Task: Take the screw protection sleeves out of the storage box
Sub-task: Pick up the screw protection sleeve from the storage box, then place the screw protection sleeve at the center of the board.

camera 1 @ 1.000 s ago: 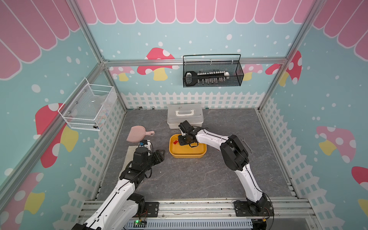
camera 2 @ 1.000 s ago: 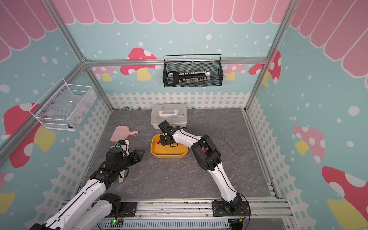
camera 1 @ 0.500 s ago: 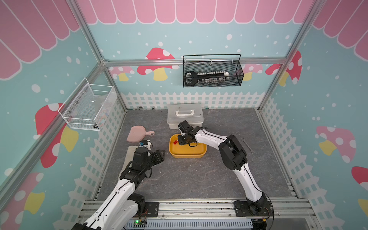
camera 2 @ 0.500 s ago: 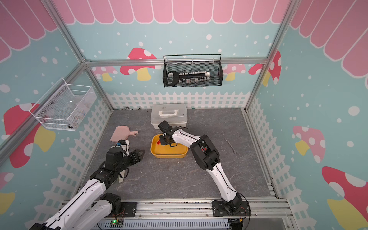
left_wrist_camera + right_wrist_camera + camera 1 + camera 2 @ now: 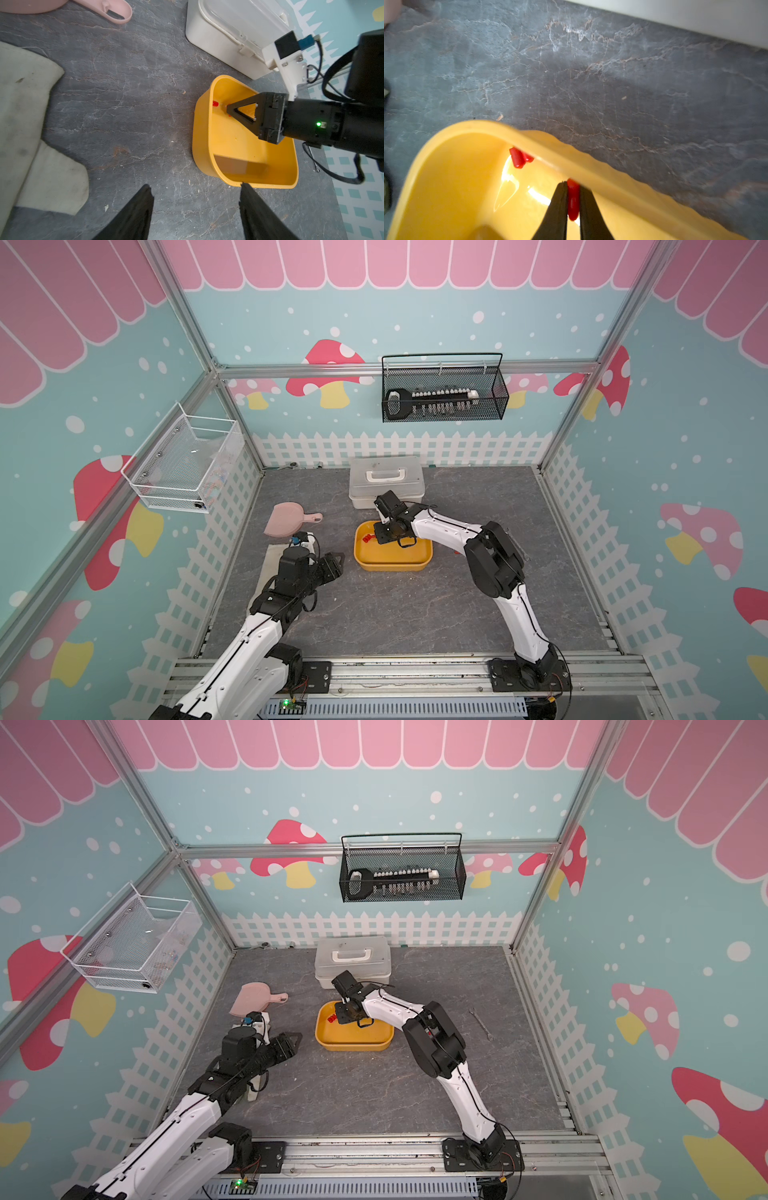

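Your right tool (image 5: pixel 572 185) is clenched on one red sleeve (image 5: pixel 573 202) inside the storage box (image 5: pixel 392 566), close under its rim. Some other screw protection sleeves (image 5: pixel 367 538) lie in the box's upper-left corner in both top views, just left of that tool. The box sits on the desk (image 5: pixel 415 614) mid-frame, just below the white case (image 5: pixel 386 479). Your left tool (image 5: pixel 333 562) stands released, left of the box and apart from it.

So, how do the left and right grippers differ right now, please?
The left gripper is open and empty; the right gripper is shut on a red sleeve. The left gripper is outside the storage box; the right gripper reaches inside it. Both are black.
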`<state>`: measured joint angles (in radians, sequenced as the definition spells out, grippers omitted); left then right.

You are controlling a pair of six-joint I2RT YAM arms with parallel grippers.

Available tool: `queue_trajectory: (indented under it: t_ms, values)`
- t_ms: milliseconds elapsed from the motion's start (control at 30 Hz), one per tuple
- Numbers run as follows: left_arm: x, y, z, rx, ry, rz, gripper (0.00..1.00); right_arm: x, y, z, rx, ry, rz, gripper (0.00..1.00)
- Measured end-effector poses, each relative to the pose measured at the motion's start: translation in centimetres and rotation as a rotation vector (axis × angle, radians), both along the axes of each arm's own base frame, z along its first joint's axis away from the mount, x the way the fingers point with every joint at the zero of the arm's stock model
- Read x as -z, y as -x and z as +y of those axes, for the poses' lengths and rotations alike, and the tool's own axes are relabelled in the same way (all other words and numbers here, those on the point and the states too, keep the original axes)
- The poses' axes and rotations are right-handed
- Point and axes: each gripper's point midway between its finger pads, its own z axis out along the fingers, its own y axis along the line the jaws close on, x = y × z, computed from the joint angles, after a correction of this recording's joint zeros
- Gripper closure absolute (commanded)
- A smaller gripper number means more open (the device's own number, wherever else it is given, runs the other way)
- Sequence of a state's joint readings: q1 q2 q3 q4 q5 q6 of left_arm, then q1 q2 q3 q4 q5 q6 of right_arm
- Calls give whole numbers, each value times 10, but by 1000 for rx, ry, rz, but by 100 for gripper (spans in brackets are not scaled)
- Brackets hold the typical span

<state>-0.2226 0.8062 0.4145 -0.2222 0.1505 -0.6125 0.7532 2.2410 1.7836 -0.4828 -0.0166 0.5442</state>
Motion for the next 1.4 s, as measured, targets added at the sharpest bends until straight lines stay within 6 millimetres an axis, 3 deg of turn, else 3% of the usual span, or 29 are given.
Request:
queue_trajectory:
  t_ms: [267,433,767,967,1167,1400]
  values:
    - [-3,0,0,-1,-2,7,33,-83,2,-5,-14,-99,-111,85]
    - [-2,1,0,-1,-3,14,33,-108,6,-35,12,-134,-138,85]
    - [-4,0,0,0,-3,15,33,-94,10,-150,187,-127,-97,85]
    - [0,0,0,0,-7,31,33,-80,15,-204,265,-93,-81,85]
    - [3,-1,0,0,-9,40,33,-49,20,-243,317,-41,-31,84]
    - [4,-1,0,0,-10,44,33,-31,19,-256,321,-14,-8,84]
